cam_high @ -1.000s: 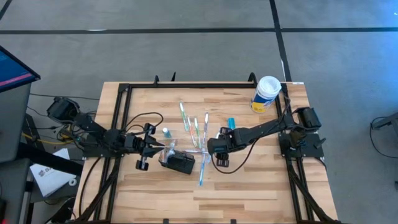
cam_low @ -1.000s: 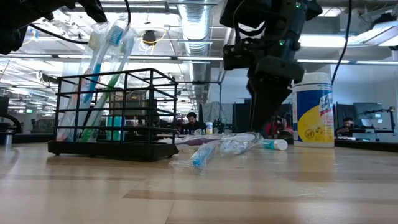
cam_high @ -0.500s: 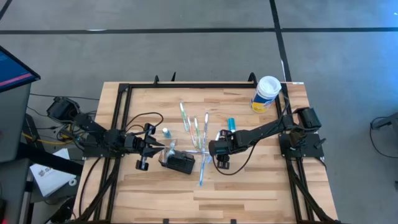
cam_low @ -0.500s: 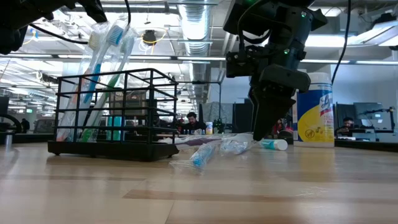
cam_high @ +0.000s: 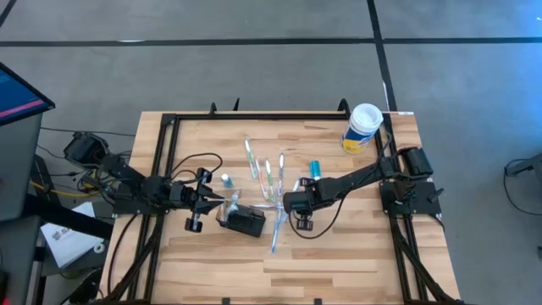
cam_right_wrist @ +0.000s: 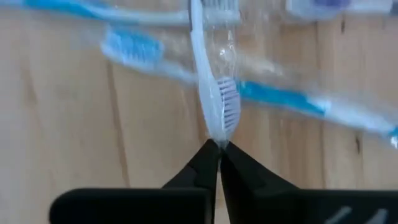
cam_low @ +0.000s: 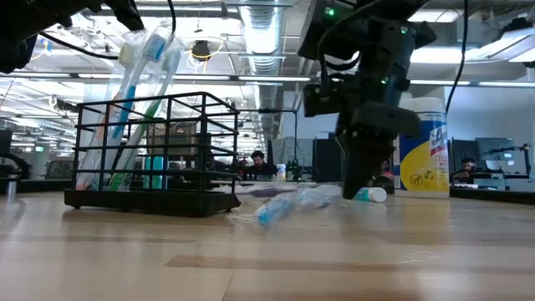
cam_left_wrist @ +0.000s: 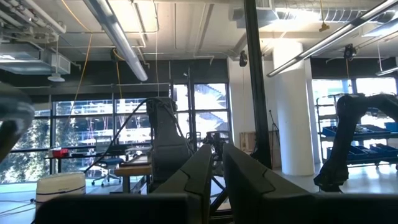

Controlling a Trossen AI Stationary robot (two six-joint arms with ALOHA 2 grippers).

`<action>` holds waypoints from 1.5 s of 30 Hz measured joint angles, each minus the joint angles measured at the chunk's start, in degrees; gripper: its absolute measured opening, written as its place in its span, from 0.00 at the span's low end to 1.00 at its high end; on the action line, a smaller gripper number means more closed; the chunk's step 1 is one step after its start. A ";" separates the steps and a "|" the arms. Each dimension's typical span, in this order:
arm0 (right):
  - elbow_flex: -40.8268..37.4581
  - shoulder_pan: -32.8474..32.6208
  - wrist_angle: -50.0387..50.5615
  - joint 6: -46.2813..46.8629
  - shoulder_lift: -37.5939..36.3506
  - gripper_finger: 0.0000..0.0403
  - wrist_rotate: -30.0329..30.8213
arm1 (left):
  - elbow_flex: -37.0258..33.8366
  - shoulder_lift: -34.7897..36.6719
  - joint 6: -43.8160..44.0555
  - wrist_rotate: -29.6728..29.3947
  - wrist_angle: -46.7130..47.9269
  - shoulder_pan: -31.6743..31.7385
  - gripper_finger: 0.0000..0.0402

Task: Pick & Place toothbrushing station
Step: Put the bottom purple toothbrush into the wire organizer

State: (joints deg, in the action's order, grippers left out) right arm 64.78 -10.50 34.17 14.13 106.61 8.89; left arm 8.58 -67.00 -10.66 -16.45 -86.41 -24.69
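Black wire rack [cam_low: 155, 150]: the toothbrushing station, standing on the desk [cam_high: 339, 246] left of centre. Several brushes [cam_low: 138, 75] lean upright in it, heads above the rim.

Loose brushes [cam_high: 264, 174]: a scatter of variously coloured ones lying flat on the wood mid-desk, between rack and right arm; some overlap.

White brush [cam_right_wrist: 214, 99]: lies among the scatter. The wrist view shows its bristled head end at the tips of the right gripper's fingers [cam_right_wrist: 205, 163].

Right gripper [cam_high: 285, 202]: low over the scatter, jaws clenched on the tip of the white brush. The hold looks very shallow, on the last bit of the head.

Left gripper [cam_high: 222, 200]: just beside the rack's left side, raised off the desk and waiting. Fingers [cam_left_wrist: 205, 171] nearly closed, a slim gap between them; nothing seen in them.

Canister [cam_high: 362, 127]: white-lidded, yellow and white, far right corner, well apart from the work.

Handling note, as judgement: with so little of the brush pinched, lift slowly and straight up, and watch for it swinging or slipping free. Neighbouring brushes lie touching or across it and may drag along. If the hold fails, regrip farther along the handle. Carry it to the rack and lower it handle-first through an open cell, clear of the brushes already standing there.
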 joint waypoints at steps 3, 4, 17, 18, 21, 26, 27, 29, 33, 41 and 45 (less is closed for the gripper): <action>2.08 -0.07 3.83 -0.81 0.07 0.01 0.01 | 0.00 0.00 0.00 0.00 -0.02 0.00 0.09; 3.11 -0.15 5.04 -0.89 0.00 0.01 0.19 | 0.00 0.00 0.00 0.00 -0.05 0.00 0.09; 23.27 -3.64 31.01 -3.63 0.00 0.00 14.64 | 0.04 0.97 1.57 -1.73 0.45 0.01 0.09; 25.08 -4.00 33.09 -3.63 0.00 0.00 16.04 | 0.07 1.51 2.08 -2.16 1.06 0.11 0.09; 30.25 -5.31 38.75 -3.63 0.00 0.00 20.48 | 0.22 4.46 4.23 -2.66 6.25 0.88 0.09; 36.76 -6.96 44.32 -3.65 0.00 0.00 26.37 | 5.60 11.53 10.81 -3.11 29.62 4.33 0.09; 37.68 -7.32 45.26 -3.67 -0.02 0.00 27.53 | 7.41 12.96 11.62 -2.73 34.78 5.06 0.09; 39.26 -7.92 46.17 -4.14 -0.02 0.00 29.86 | 11.53 15.02 13.12 -1.35 44.38 6.52 0.09; 42.15 -9.00 46.43 -6.02 -0.01 0.00 33.34 | 19.15 16.26 15.50 2.42 59.10 9.95 0.09; 46.81 -10.12 41.69 -13.57 -0.01 0.00 39.56 | 26.10 11.59 20.00 14.58 64.50 17.59 0.09; 47.09 -10.45 37.22 -19.23 -0.01 0.00 41.06 | 27.69 8.03 23.74 18.45 64.55 20.51 0.09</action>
State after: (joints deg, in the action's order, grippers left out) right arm 111.87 -20.94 71.38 -5.10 106.60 49.96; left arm 36.27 -58.97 13.08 2.01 -21.86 -4.18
